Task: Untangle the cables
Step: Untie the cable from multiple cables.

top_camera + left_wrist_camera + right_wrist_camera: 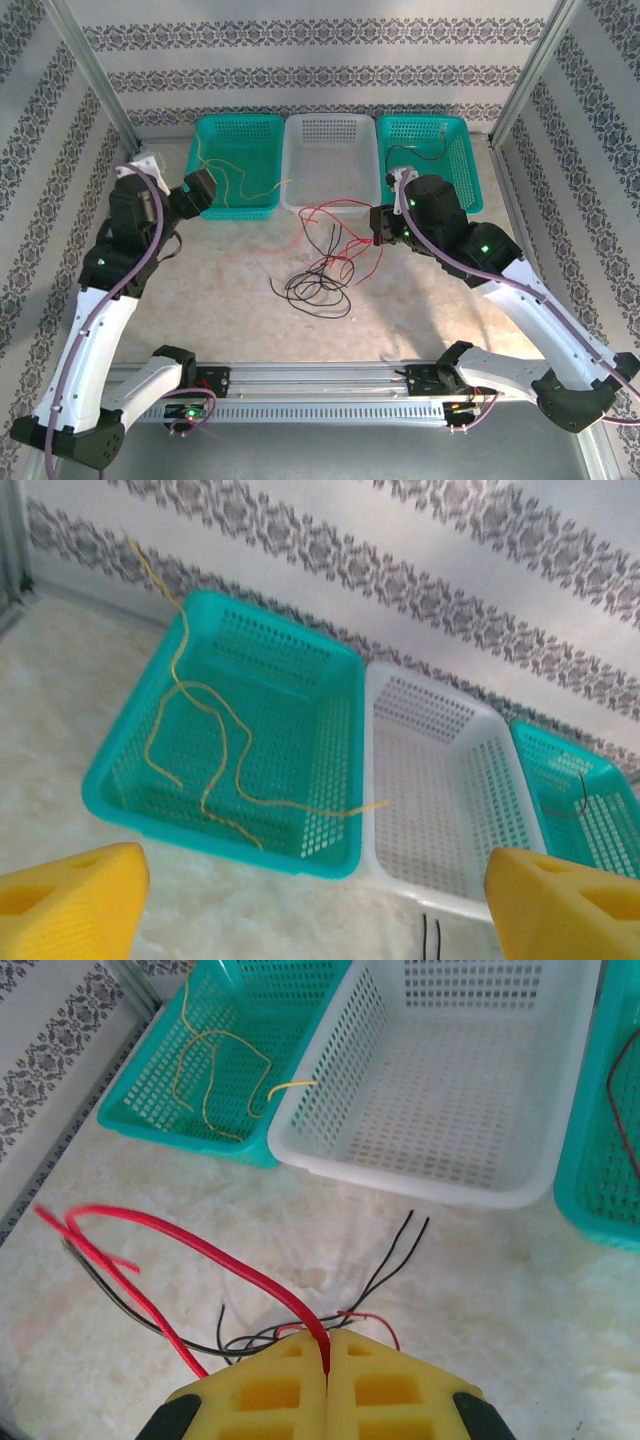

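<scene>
Right pincer (327, 1340) nips red cable (230, 1258) (jaws closed).

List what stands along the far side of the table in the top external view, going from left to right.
left teal basket, with a yellow cable in it → white basket → right teal basket, with a dark red cable in it

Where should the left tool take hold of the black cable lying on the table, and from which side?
Probably the near-left loop of the black cable, which strays clear of the red ones. Come straight down from the left: it lies flat on the table, and the right tool, shut on a red cable, occupies the tangle's right side.
</scene>
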